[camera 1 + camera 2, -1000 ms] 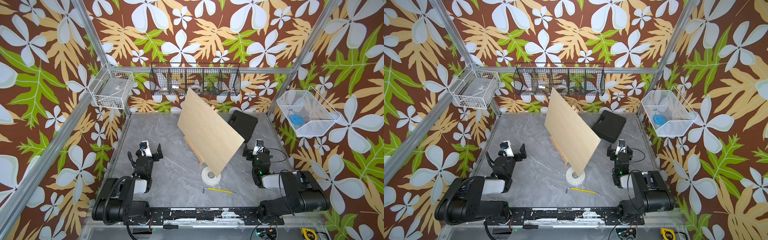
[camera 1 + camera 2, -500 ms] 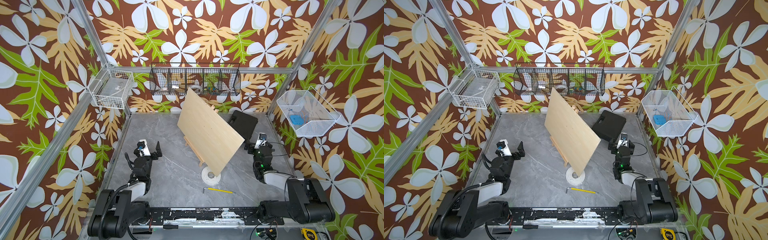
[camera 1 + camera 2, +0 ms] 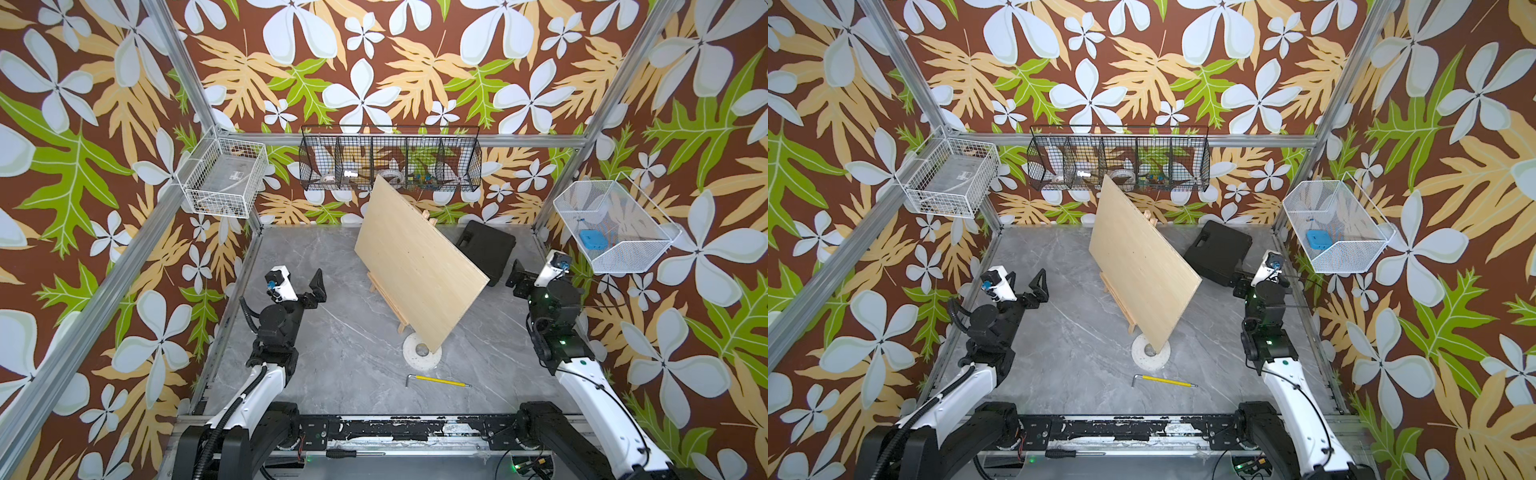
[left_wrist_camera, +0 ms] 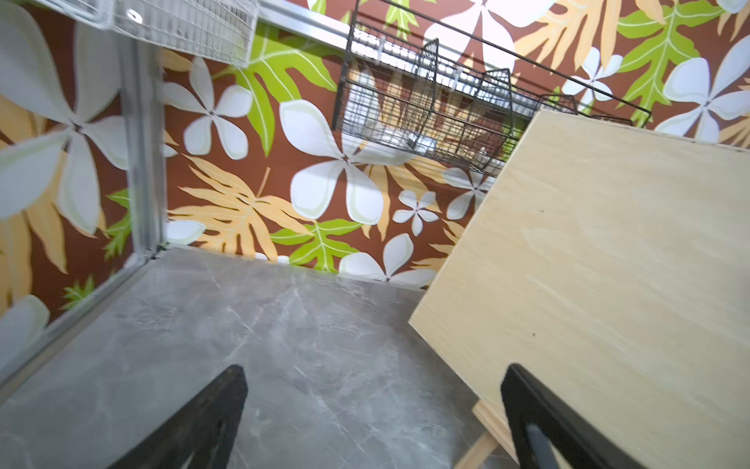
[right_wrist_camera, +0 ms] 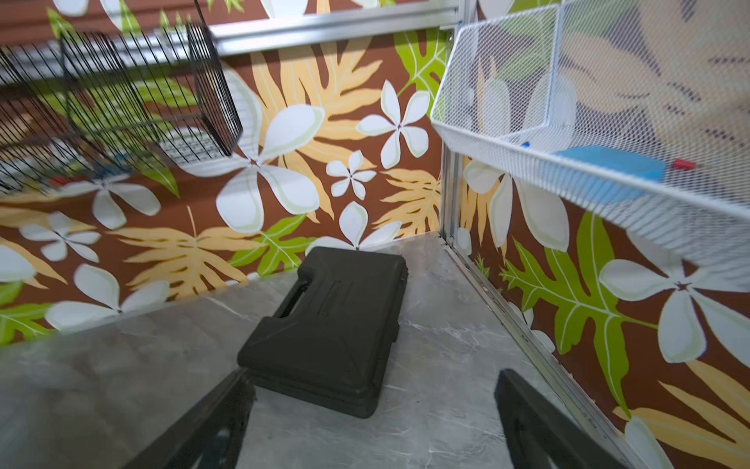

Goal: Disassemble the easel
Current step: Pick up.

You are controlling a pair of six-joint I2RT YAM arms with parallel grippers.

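Left tool (image 4: 373, 369), right tool (image 5: 373, 372) gape wide; empty.

Brown wallpaper printed with large white flowers and green and tan leaves (image 3: 374, 62) is covering the walls on three sides. A grey marble-patterned tabletop (image 3: 353, 332) is serving as the floor of the cell. Silver aluminium frame rails (image 3: 519, 140) are running along its edges and corners. A long black wire basket with compartments (image 3: 390, 166) is hanging on the back wall, a white wire-grid basket (image 3: 220, 199) on one side wall and a white fine-mesh basket (image 3: 631, 253) on the opposite one. Soft, even light is falling across the grey surface
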